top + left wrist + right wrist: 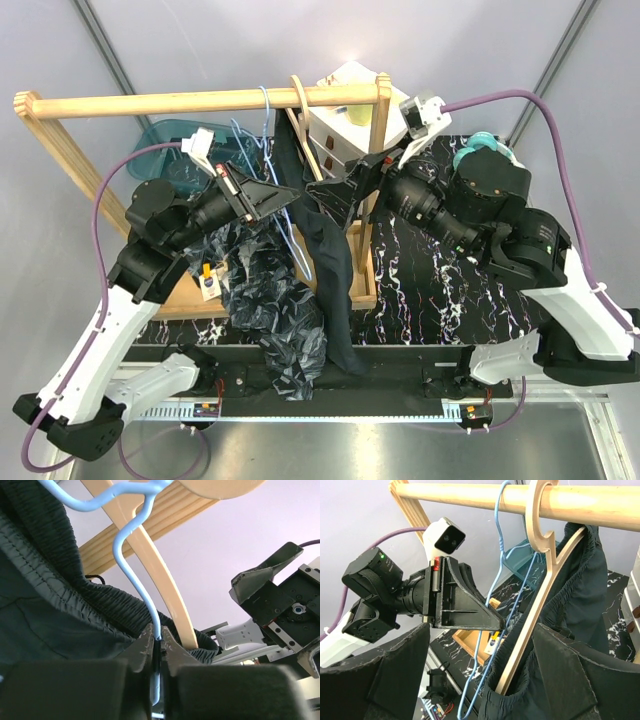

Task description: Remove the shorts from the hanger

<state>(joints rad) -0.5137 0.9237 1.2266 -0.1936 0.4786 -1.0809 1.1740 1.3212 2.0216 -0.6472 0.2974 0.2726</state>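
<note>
Dark shorts [332, 255] hang by the waistband on a wooden hanger [303, 105] hooked on the wooden rail [150, 101]. A light blue wire hanger [266, 110] hangs beside it. My left gripper [291, 194] is shut on the blue wire [156, 630], just under the shorts' elastic waistband [75, 597] and the wooden hanger arm [162, 580]. My right gripper [352, 190] is open; its wide pads [567, 672] straddle the wooden hanger arm [540, 605] and the shorts [582, 575]. The left gripper [501, 626] and blue hanger [496, 580] show in the right wrist view.
A crumpled dark patterned garment [270, 305] lies on the table below the rack. A white drawer box [345, 120] stands behind the rail, a teal bin [180, 140] at back left. A wooden tray [195, 295] and the rack's side post [380, 110] are close by.
</note>
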